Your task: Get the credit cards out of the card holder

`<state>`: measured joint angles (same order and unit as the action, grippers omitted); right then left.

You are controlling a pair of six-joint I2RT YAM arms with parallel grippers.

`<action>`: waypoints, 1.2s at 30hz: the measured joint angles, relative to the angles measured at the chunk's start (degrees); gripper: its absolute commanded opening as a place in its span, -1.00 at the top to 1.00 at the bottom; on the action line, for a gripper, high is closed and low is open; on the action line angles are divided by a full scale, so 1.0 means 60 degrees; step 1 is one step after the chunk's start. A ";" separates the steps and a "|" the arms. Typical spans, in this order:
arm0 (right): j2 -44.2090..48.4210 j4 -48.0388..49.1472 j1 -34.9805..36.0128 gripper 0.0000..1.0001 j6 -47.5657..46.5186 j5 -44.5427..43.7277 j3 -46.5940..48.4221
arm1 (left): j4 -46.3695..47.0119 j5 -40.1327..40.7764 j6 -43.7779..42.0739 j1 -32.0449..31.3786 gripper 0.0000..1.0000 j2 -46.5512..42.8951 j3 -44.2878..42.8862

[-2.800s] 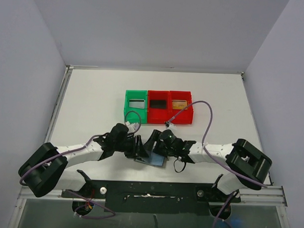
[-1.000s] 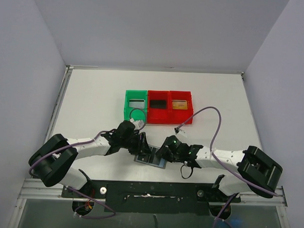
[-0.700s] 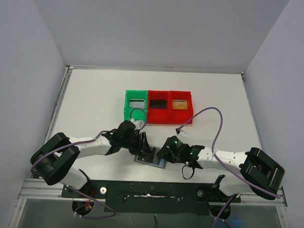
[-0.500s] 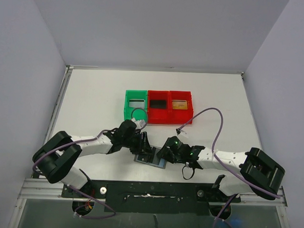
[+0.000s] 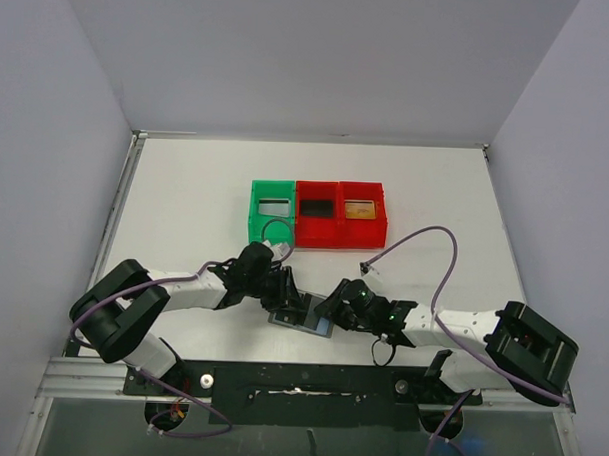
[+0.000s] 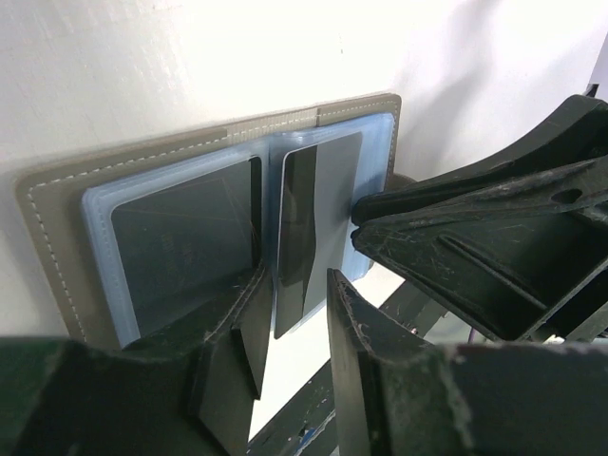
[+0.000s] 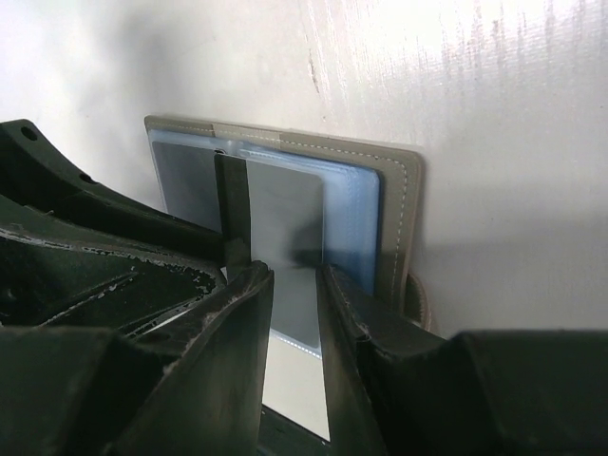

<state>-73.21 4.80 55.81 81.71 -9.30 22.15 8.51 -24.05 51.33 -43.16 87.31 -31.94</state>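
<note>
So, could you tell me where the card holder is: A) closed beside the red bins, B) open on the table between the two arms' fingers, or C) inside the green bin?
B: the card holder lies open on the table, left fingers and right fingers flanking it.

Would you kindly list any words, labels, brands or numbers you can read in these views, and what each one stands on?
None can be read.
The card holder shows only stitching.
The dark cards in its pockets show no legible print.
Whatever lies in the green bin and red bins is too small to read.
</note>
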 measured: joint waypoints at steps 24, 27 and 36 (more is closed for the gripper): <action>0.0058 0.0120 -0.0069 0.42 0.0004 0.0124 -0.0102 | -0.0076 -0.0306 0.0259 0.0040 0.98 0.0066 0.0000; 0.0040 0.0011 -0.0109 0.42 -0.0011 0.0127 -0.0033 | -0.0364 -0.0273 0.0091 0.0095 0.99 0.0000 -0.0109; -0.0080 -0.0528 -0.0109 0.42 -0.0215 0.0131 0.0317 | -0.0889 -0.0124 -0.0226 0.0331 0.99 -0.0335 -0.0153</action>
<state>-73.69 1.63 55.16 80.42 -8.51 24.05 3.18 -24.80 49.98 -41.17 85.30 -32.86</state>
